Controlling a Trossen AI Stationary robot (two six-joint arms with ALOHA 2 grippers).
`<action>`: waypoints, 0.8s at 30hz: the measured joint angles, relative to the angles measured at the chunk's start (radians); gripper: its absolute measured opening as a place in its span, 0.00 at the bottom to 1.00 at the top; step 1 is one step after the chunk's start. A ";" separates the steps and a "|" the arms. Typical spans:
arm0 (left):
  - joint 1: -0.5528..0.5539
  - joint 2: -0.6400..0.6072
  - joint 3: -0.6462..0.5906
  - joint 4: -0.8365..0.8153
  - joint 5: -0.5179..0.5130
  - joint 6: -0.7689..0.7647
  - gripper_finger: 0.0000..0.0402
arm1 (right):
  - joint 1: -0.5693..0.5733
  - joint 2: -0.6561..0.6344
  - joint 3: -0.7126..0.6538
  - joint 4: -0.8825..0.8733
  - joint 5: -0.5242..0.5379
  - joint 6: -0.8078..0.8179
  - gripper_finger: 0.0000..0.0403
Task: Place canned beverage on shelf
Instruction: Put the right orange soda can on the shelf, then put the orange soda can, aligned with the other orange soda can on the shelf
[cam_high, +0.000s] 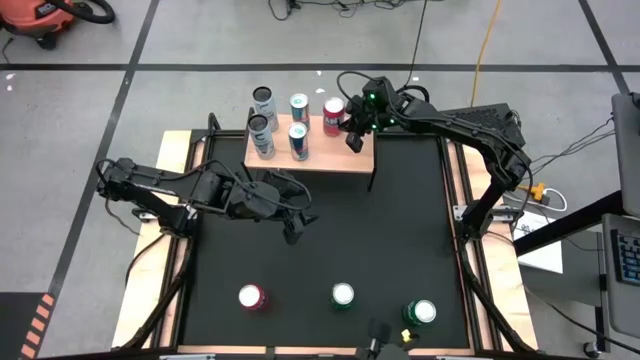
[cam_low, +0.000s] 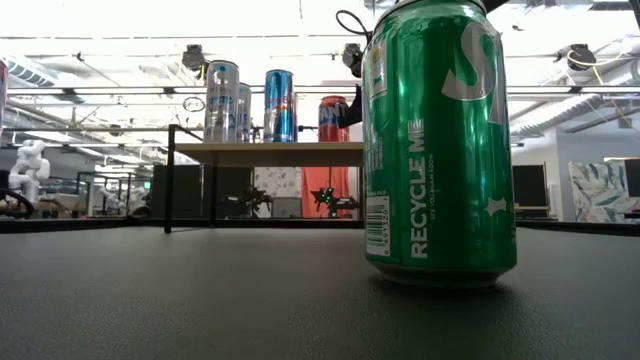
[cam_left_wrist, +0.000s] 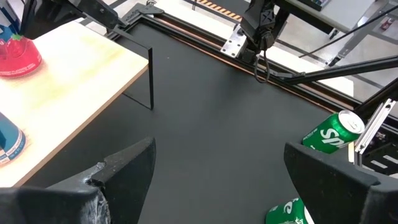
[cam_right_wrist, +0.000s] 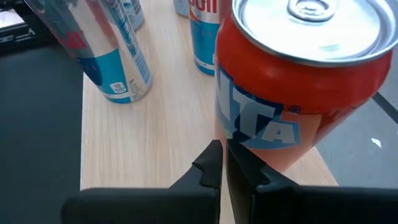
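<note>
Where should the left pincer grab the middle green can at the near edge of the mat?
Grip the middle green can across its round side wall at mid-height. It stands upright, so come in level from the shelf side, where the open left pincer already is; the neighbouring cans sit well apart.

Two dark jointed arms, black cables, green wrist lights

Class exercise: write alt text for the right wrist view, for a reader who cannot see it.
A red-orange aluminium drink can with blue lettering stands on the light-wood shelf board, right in front of the right arm's shut dark end effector. Slim blue-and-silver cans stand farther back on the board.
</note>
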 joint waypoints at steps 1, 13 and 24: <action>0.000 0.000 0.000 0.000 0.000 -0.001 0.89 | 0.000 0.000 0.000 -0.001 -0.001 0.004 0.00; -0.008 -0.014 0.000 -0.005 0.028 -0.028 0.89 | 0.020 -0.139 0.001 -0.196 -0.026 0.123 0.00; -0.012 -0.055 0.001 -0.040 0.115 -0.024 0.89 | 0.213 -0.334 0.001 -0.365 -0.084 0.375 0.00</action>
